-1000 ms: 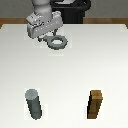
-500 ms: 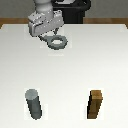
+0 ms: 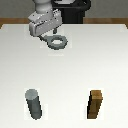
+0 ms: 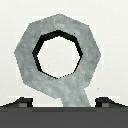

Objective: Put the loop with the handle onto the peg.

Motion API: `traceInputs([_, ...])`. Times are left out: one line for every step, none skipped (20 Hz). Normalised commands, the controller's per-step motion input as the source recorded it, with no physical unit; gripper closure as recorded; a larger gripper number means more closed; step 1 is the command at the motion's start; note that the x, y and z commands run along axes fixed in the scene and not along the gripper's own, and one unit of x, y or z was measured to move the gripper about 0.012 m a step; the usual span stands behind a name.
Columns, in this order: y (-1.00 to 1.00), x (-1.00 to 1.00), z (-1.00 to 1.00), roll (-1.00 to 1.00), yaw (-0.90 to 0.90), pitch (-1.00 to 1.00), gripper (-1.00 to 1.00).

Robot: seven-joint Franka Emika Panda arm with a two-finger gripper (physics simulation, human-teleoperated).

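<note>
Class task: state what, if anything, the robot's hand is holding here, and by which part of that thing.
The hand appears to hold nothing; the loop with the handle has its stub handle between the open fingers.

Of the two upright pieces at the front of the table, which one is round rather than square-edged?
The peg, the gray cylinder on the exterior view's left. The other, the brown block on the right, has flat faces and corners.

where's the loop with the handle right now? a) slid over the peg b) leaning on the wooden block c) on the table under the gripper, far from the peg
c: the loop with the handle lies by the gripper, while the peg stands bare across the table.
</note>
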Motion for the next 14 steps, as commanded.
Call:
traceInputs([0.00, 0.00, 0.00, 0.00, 0.00, 0.00, -1.00])
traceInputs([0.00, 0.00, 0.00, 0.00, 0.00, 0.00, -1.00])
traceInputs([0.00, 0.00, 0.00, 0.00, 0.00, 0.00, -1.00])
traceInputs([0.00, 0.00, 0.00, 0.00, 0.00, 0.00, -1.00])
traceInputs([-1.00, 0.00, 0.00, 0.00, 0.00, 0.00, -1.00])
traceInputs([0.00, 0.00, 0.00, 0.00, 0.00, 0.00, -1.00])
traceInputs([0.00, 0.00, -1.00, 0.00, 0.00, 0.00, -1.00])
traceInputs([0.00, 0.00, 0.00, 0.00, 0.00, 0.00, -1.00])
traceInputs([0.00, 0.00, 0.00, 0.00, 0.00, 0.00, -1.00])
traceInputs([0.00, 0.00, -1.00, 0.00, 0.00, 0.00, -1.00])
traceInputs([0.00, 0.00, 0.00, 0.00, 0.00, 0.00, -1.00])
traceInputs([0.00, 0.00, 0.00, 0.00, 0.00, 0.00, -1.00])
traceInputs([0.00, 0.00, 0.00, 0.00, 0.00, 0.00, 1.00])
traceInputs([0.00, 0.00, 0.00, 0.00, 0.00, 0.00, 1.00])
